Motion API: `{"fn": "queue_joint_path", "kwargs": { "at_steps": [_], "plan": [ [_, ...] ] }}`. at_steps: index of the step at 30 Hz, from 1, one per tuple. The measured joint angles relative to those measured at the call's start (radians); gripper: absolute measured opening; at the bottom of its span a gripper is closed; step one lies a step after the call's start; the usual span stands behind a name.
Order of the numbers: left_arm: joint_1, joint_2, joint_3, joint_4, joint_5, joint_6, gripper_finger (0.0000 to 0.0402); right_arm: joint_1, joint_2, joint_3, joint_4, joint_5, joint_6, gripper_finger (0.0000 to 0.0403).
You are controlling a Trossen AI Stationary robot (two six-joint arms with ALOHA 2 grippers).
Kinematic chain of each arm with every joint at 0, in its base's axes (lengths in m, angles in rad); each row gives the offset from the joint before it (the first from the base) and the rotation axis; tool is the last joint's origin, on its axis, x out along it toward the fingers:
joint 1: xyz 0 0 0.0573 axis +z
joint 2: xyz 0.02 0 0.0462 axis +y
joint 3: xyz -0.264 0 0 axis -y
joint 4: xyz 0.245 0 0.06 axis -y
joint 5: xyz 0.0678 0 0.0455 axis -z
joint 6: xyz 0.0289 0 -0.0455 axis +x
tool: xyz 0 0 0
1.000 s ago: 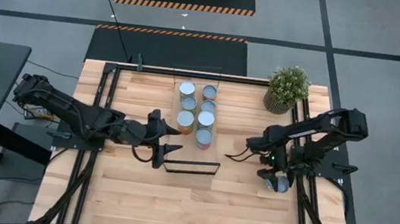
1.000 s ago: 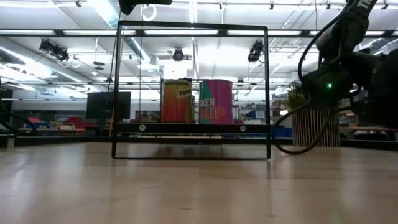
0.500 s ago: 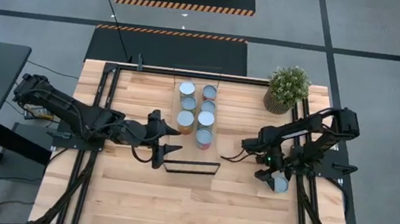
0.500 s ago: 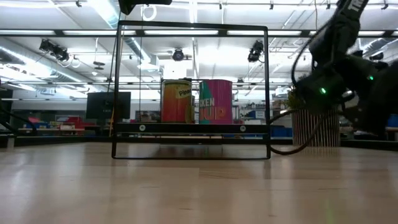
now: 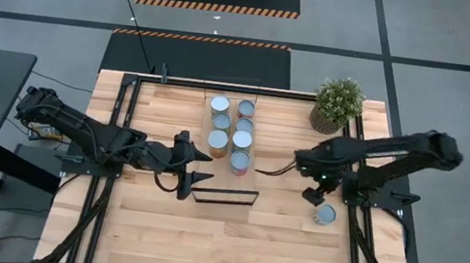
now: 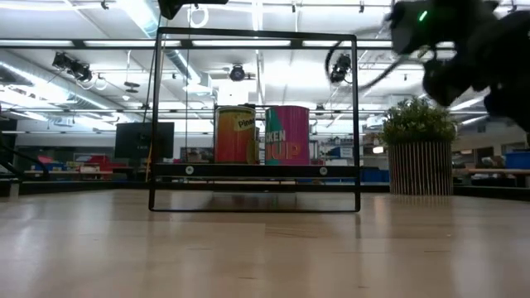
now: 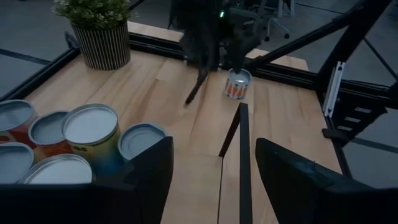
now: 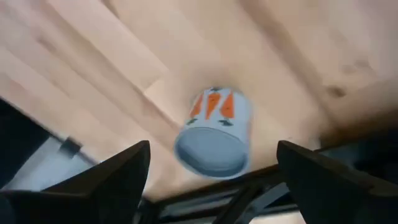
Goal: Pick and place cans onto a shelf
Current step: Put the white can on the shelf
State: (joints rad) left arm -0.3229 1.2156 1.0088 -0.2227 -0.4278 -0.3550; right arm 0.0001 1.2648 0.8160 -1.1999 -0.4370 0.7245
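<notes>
While the right end effector [image 5: 310, 197] hangs above the counter [image 5: 160, 230] with its fingers spread wide and empty, a single can [image 5: 325, 214] with orange markings stands just beneath it near the counter's right edge. Seven cans [image 5: 230, 135] sit clustered on the shelf [image 5: 226, 180]. Beside that shelf, the left end effector [image 5: 194, 182] rests partly open, holding nothing.

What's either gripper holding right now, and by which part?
Nothing. The right gripper is open above the lone can on the table, fingers clear of it. The left gripper is open beside the shelf.
</notes>
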Motion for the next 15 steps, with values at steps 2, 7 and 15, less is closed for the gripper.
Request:
{"fn": "queue_joint_path", "kwargs": {
  "at_steps": [2,7,15],
  "plan": [
    [0.0,0.0,0.0,0.0,0.0,0.0,0.0233,0.048,-0.091,-0.01,-0.008,0.064,0.077,0.0358],
    [0.0,0.0,0.0,0.0,0.0,0.0,0.0233,0.189,-0.289,-0.081,0.004,0.205,0.346,0.0359],
    [0.0,0.0,0.0,-0.001,0.01,-0.002,0.0233,0.456,-0.323,-0.081,0.022,0.314,0.571,0.0361]
  ]
}}
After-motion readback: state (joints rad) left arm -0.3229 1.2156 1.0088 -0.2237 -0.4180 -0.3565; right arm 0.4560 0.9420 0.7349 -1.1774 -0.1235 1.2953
